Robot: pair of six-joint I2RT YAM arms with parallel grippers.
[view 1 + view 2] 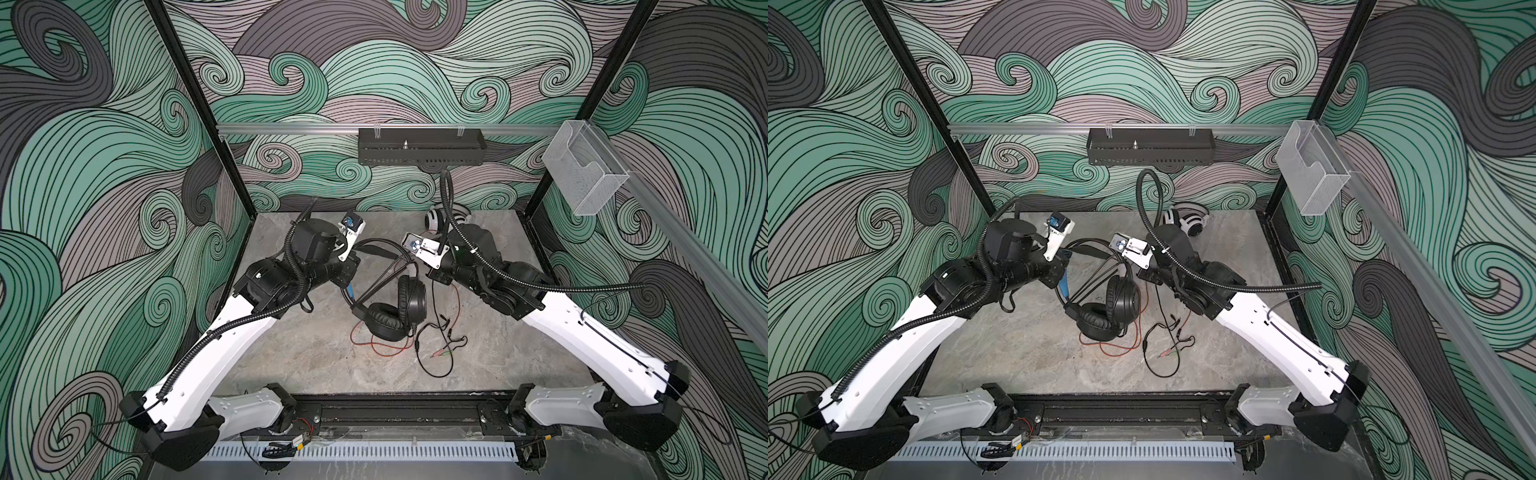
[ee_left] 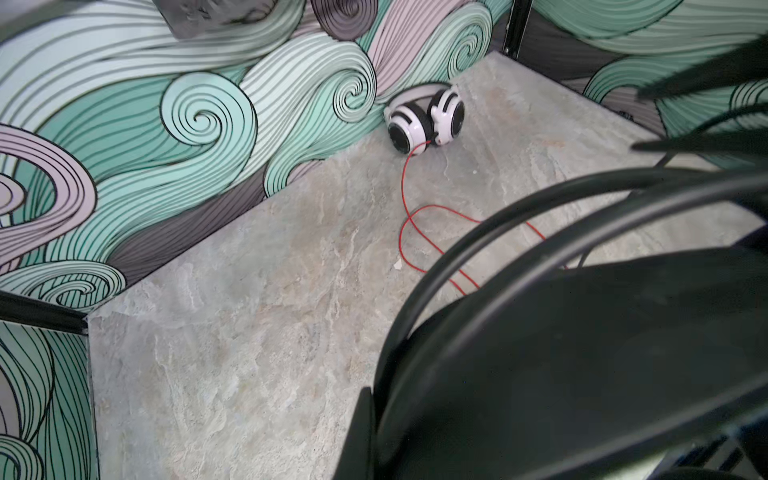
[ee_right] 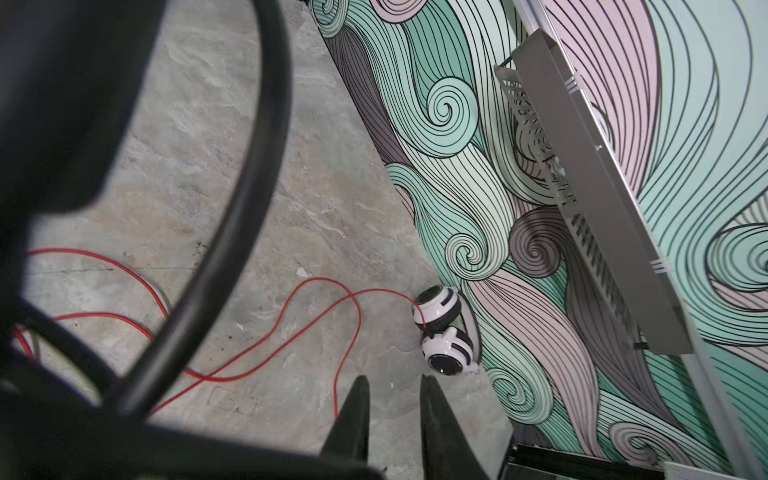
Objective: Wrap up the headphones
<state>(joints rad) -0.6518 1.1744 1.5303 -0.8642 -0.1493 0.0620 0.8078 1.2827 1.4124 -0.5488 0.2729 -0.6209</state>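
The black headphones [image 1: 395,309] hang tilted at mid-table, ear cups hanging above the marble top, blue inner band [image 1: 351,291] showing. My left gripper [image 1: 352,269] is shut on their headband [image 2: 582,353]; only one of its fingers [image 2: 363,428] shows in the left wrist view. The black cord [image 1: 432,361] lies loose to the right. The white-and-black headphones [image 1: 434,218] [image 3: 446,332] sit against the back wall, and their red cord [image 3: 291,332] [image 1: 374,347] trails under the black pair. My right gripper [image 3: 395,392] hovers right of the black headband, open, with bare table between its fingers.
A black perforated tray [image 1: 419,151] hangs on the back wall rail. A clear plastic holder [image 1: 586,174] is fixed to the right rail. Patterned walls close in the table [image 1: 299,365] on three sides. Both arm bases sit at the front edge.
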